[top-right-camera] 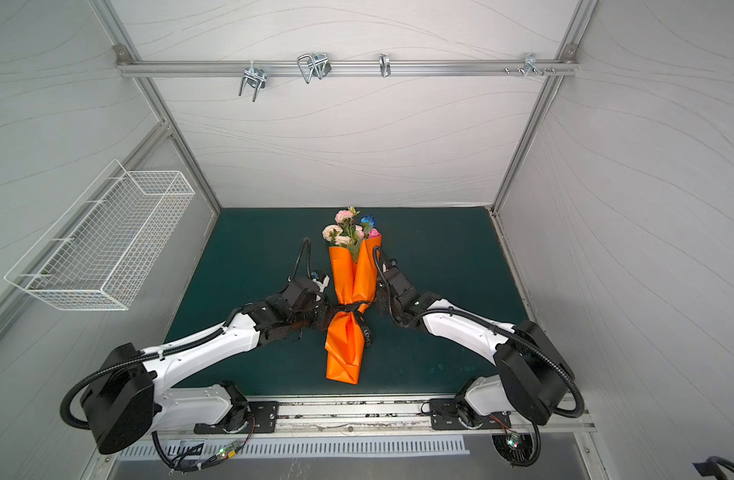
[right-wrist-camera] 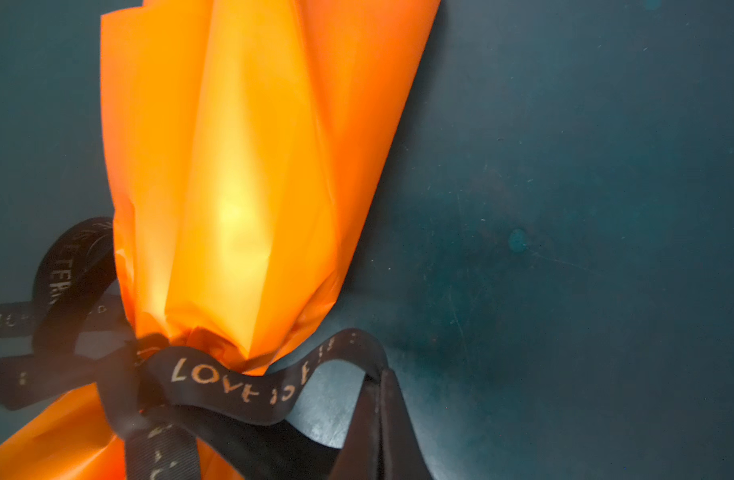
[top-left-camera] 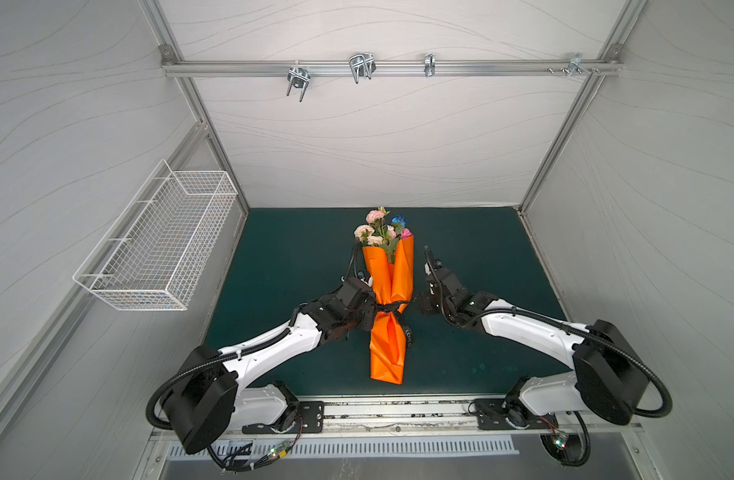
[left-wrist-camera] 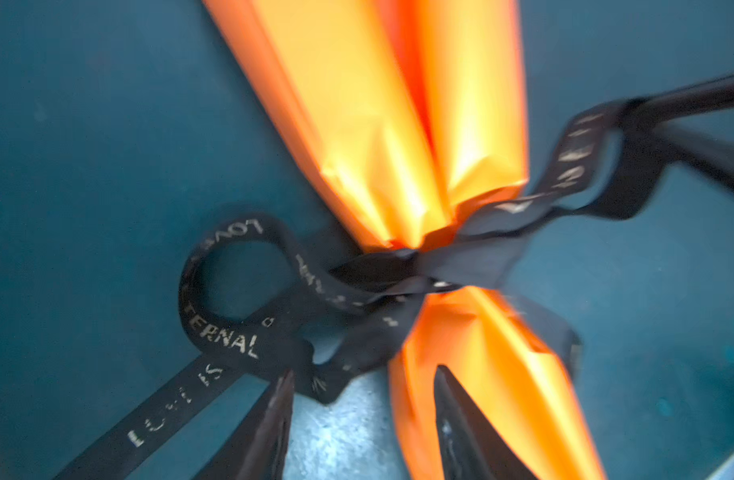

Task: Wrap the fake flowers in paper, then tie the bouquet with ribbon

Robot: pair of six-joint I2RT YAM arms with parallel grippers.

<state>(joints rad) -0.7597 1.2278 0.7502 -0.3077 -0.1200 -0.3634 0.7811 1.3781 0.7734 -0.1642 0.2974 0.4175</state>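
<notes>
The bouquet of fake flowers (top-left-camera: 380, 230) (top-right-camera: 348, 230) lies in the middle of the green mat, pink, cream and blue blooms pointing away. Orange paper (top-left-camera: 388, 282) (left-wrist-camera: 378, 124) (right-wrist-camera: 240, 166) wraps its stems. A black lettered ribbon (top-left-camera: 388, 307) (top-right-camera: 350, 308) (left-wrist-camera: 224, 336) (right-wrist-camera: 232, 382) is knotted round the wrap's waist with a loop on each side. My left gripper (top-left-camera: 367, 311) (left-wrist-camera: 364, 374) stands open beside the knot, with one finger (left-wrist-camera: 461, 428) over the paper and a ribbon loop just past the tips. My right gripper (top-left-camera: 419, 301) (right-wrist-camera: 380, 374) is shut on the other ribbon loop.
A white wire basket (top-left-camera: 157, 249) hangs on the left wall. Metal hooks (top-left-camera: 361, 66) hang from the rail across the back wall. The green mat (top-left-camera: 481, 257) shows bare on either side of the bouquet. A metal rail runs along the mat's front edge.
</notes>
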